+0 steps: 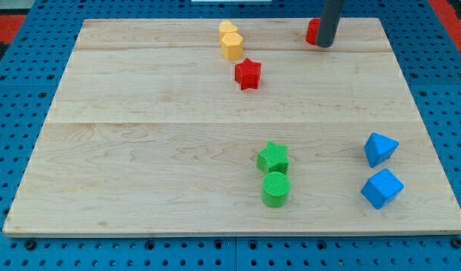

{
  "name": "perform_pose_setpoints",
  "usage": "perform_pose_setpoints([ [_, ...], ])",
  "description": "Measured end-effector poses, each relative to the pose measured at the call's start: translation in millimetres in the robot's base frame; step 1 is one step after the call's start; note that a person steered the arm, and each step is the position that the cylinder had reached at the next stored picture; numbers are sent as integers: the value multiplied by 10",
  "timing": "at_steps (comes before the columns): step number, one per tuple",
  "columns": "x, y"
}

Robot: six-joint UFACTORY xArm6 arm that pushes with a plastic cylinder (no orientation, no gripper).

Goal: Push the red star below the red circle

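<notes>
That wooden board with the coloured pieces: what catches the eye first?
A dark rod comes down at the view's top right, my tip right beside the red circle, partly hiding it. The red star sits alone near the top centre, below two yellow blocks. Green and blue pairs sit lower right.

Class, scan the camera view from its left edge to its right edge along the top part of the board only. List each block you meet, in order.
Yellow blocks (two, stacked in the view, so counted together) → red star → red circle, partly hidden behind the rod, whose tip sits at the circle's right edge.
</notes>
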State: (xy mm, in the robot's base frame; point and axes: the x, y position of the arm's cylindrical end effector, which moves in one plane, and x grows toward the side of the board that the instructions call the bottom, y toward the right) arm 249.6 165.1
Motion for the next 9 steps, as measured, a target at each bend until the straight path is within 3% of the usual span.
perform_pose_setpoints([
  [1, 403, 119],
  [2, 1168, 14],
  [3, 1665, -621],
  [4, 1764, -1353],
  [5, 1462, -1745],
  [6, 1133, -1496],
  [8, 893, -1064],
  [9, 1100, -1462],
])
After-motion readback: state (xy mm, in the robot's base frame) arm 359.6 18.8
